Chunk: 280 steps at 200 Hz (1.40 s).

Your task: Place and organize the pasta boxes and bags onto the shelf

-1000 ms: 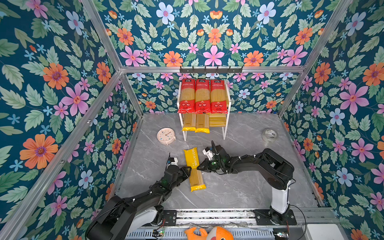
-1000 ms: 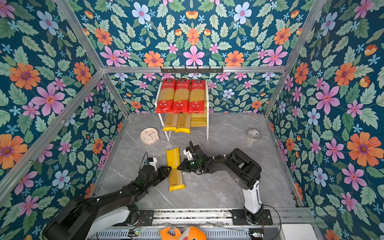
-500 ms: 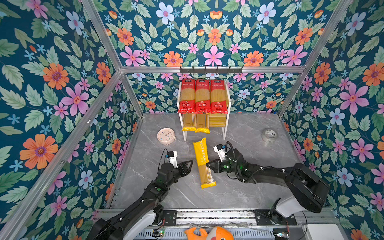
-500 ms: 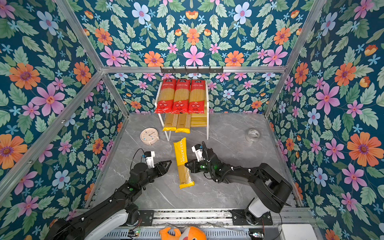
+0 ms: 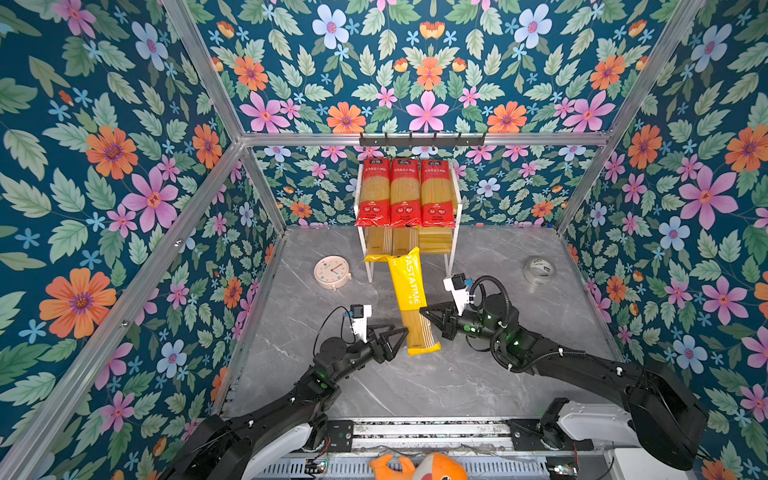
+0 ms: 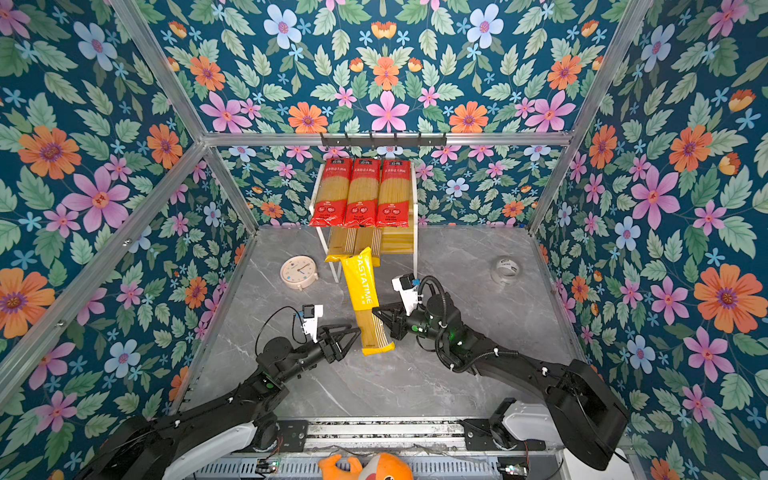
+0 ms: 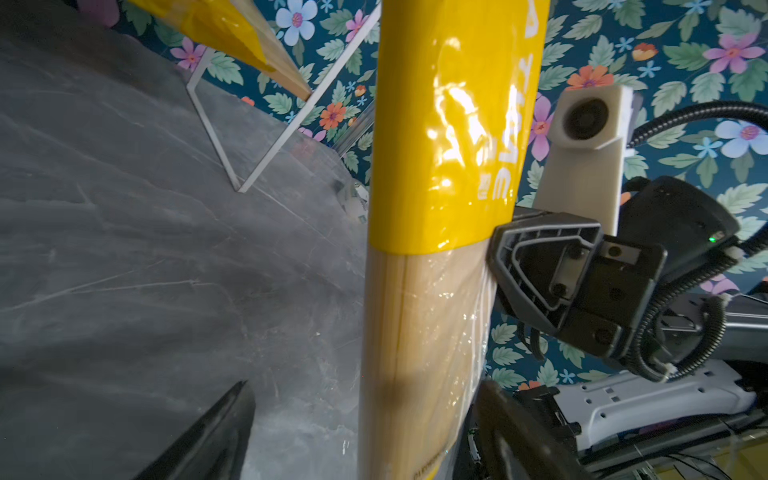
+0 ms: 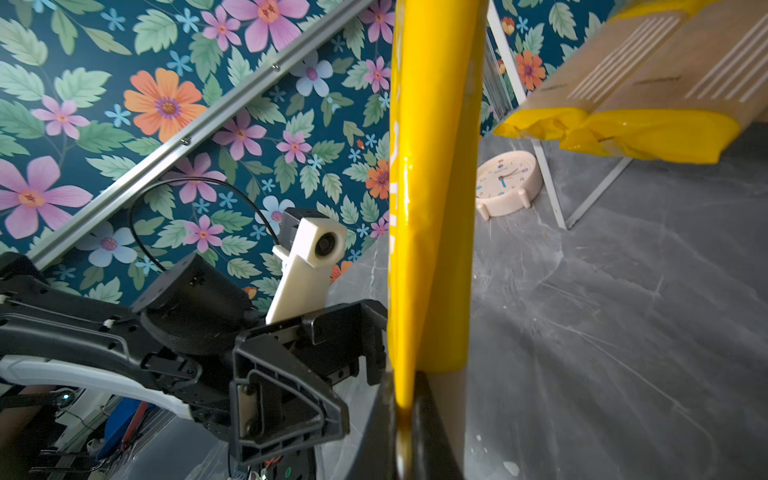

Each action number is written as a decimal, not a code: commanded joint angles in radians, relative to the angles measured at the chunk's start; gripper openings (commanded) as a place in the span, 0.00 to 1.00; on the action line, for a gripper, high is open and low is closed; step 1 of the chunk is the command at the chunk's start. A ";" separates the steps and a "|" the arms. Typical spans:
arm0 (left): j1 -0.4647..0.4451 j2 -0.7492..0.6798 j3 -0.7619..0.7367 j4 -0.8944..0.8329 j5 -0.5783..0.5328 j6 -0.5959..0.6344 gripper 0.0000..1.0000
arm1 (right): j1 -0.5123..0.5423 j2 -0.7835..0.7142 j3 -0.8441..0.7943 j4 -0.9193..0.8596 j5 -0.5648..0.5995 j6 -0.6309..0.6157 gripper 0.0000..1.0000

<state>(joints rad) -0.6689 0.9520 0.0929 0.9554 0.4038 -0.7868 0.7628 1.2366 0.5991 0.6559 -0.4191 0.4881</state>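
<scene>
Three red-ended pasta packets (image 5: 405, 193) lie side by side on the top tier of the shelf (image 5: 436, 242). Two yellow packets (image 5: 380, 251) rest on the lower tier, their ends sticking out in front. My right gripper (image 5: 428, 313) is shut on the side edge of the yellow "PASTATIME" packet (image 5: 409, 297) and holds it off the table, far end at the lower tier's front. In the right wrist view that packet (image 8: 432, 208) runs up from the closed jaws. My left gripper (image 5: 401, 338) is open beside its clear near end; the packet (image 7: 440, 166) stands between the spread fingers (image 7: 216, 436).
A pink clock (image 5: 332, 272) stands left of the shelf legs and a roll of tape (image 5: 538, 270) lies at the back right. A black hook rail (image 5: 422, 140) runs above the shelf. An orange plush toy (image 5: 419, 469) sits at the front rail.
My right gripper has carried the yellow packet off the table toward the shelf's lower tier. My left gripper has opened, let go of the packet, and followed alongside it.
</scene>
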 commanded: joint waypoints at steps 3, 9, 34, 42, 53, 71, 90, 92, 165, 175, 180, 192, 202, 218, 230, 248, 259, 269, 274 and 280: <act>-0.026 0.052 0.041 0.157 0.071 0.013 0.83 | -0.001 -0.009 0.011 0.224 -0.052 0.029 0.00; -0.031 0.067 0.047 0.166 0.077 0.018 0.82 | 0.000 -0.007 0.011 0.243 -0.061 0.044 0.00; -0.034 0.111 0.054 0.269 0.106 -0.003 0.74 | -0.007 -0.004 0.010 0.284 -0.084 0.094 0.00; -0.034 0.118 0.055 0.292 0.110 -0.011 0.71 | -0.012 -0.002 0.010 0.293 -0.089 0.107 0.00; -0.035 0.125 0.062 0.296 0.120 -0.012 0.67 | -0.020 -0.002 0.008 0.297 -0.095 0.127 0.00; -0.034 0.139 0.069 0.302 0.130 -0.015 0.58 | -0.028 0.010 0.005 0.327 -0.110 0.169 0.00; -0.035 0.158 0.082 0.310 0.144 -0.023 0.46 | -0.029 0.024 0.004 0.347 -0.109 0.204 0.00; -0.035 0.160 0.083 0.311 0.145 -0.022 0.45 | -0.029 0.025 0.004 0.348 -0.108 0.207 0.00; -0.037 0.202 0.116 0.312 0.161 -0.053 0.15 | -0.071 -0.025 -0.053 0.242 -0.096 0.272 0.27; -0.035 0.211 0.109 0.320 0.144 -0.071 0.12 | -0.079 -0.049 -0.078 0.215 -0.087 0.274 0.33; -0.035 0.218 0.105 0.321 0.137 -0.082 0.10 | -0.082 -0.065 -0.089 0.192 -0.082 0.274 0.37; -0.035 0.241 0.103 0.332 0.128 -0.107 0.06 | -0.086 -0.101 -0.118 0.145 -0.060 0.269 0.44; -0.036 0.262 0.108 0.349 0.122 -0.129 0.02 | -0.088 -0.136 -0.138 0.100 -0.040 0.261 0.49; -0.037 0.297 0.126 0.361 0.110 -0.175 0.00 | -0.088 -0.190 -0.175 0.027 -0.001 0.260 0.54; -0.041 0.324 0.130 0.394 0.100 -0.201 0.00 | -0.088 -0.224 -0.202 -0.021 0.021 0.266 0.58; -0.043 0.359 0.129 0.422 0.083 -0.215 0.00 | -0.088 -0.262 -0.252 -0.052 0.035 0.283 0.64; -0.043 0.374 0.137 0.418 0.074 -0.208 0.00 | -0.088 -0.277 -0.281 -0.057 0.031 0.304 0.68; -0.041 0.392 0.149 0.416 0.068 -0.207 0.00 | -0.088 -0.284 -0.299 -0.060 0.020 0.322 0.71; -0.041 0.402 0.160 0.418 0.071 -0.208 0.00 | -0.088 -0.284 -0.307 -0.060 0.014 0.329 0.72; -0.041 0.415 0.173 0.420 0.077 -0.207 0.00 | -0.088 -0.281 -0.310 -0.061 0.007 0.339 0.72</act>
<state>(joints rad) -0.7116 1.3426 0.2268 1.1954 0.4934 -1.0027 0.6746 0.9596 0.3088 0.6125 -0.4114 0.7815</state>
